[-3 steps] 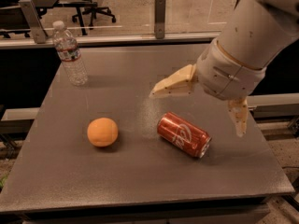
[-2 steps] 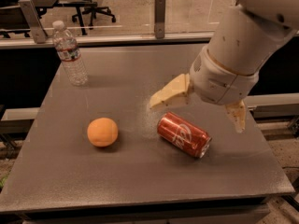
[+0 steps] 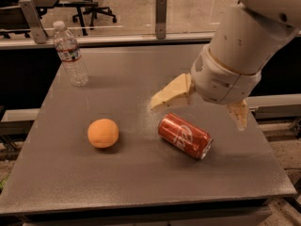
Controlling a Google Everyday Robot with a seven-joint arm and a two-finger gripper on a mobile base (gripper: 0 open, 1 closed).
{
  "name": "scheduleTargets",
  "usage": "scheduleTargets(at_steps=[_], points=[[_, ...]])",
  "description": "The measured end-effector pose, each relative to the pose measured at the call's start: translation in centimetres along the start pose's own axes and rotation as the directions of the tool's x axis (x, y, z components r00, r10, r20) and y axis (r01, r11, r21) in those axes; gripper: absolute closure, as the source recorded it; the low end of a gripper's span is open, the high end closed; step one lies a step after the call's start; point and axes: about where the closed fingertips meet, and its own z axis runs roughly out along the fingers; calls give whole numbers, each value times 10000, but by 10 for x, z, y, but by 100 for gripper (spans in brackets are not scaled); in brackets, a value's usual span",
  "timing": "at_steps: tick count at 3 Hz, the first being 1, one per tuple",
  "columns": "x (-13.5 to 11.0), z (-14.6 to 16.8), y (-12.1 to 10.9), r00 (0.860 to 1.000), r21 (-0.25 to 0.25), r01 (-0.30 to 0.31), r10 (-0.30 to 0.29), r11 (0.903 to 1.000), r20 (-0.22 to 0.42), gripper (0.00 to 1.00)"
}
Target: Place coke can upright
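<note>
**Clerk:** Item one, far left?

**Checker:** Water bottle (image 3: 70, 53), clear plastic, upright, at the 10 o'clock corner of the grey table (image 3: 141, 187). Position unchanged from a second before.

**Clerk:** Item two?

**Checker:** Orange (image 3: 103, 133), at about 8 o'clock from the table's centre, well apart from the bottle. It had not moved either.

**Clerk:** Item three, the task's thing?

**Checker:** Coke can (image 3: 185, 135), red with white script. It lay on its side at about 4 o'clock from the centre, with its silver end pointing toward 4 o'clock. It kept the same spot and the same tilt as in both earlier frames, and was not yet upright.

**Clerk:** Item four?

**Checker:** Gripper (image 3: 197, 116), on the white arm entering from 1 o'clock, just above the can. Its jaws stood wide apart and held nothing. One cream finger (image 3: 171, 94) sat at the can's 11 o'clock and the other (image 3: 240, 114) at its 2 o'clock. No contact with the can could be seen.

**Clerk:** Any change there?

**Checker:** Yes. A second before, the 11 o'clock fingertip sat higher. It had since come down closer to the can, while the spread of the jaws stayed about the same.
</note>
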Motion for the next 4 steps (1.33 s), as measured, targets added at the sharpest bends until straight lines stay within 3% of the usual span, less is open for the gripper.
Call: scheduleTargets(at_steps=[1,2,3,4], points=[[4,8,-6,9944,-497,1004,-986,9937,374,0],[8,20,-13,9630,-1009,2584,-2479,9608,1053,0],[10,30,-16,9156,-1129,3886,-3695,9145,1587,0],[5,42,-13,8343,-1020,5362,-5079,8379,2144,0]])
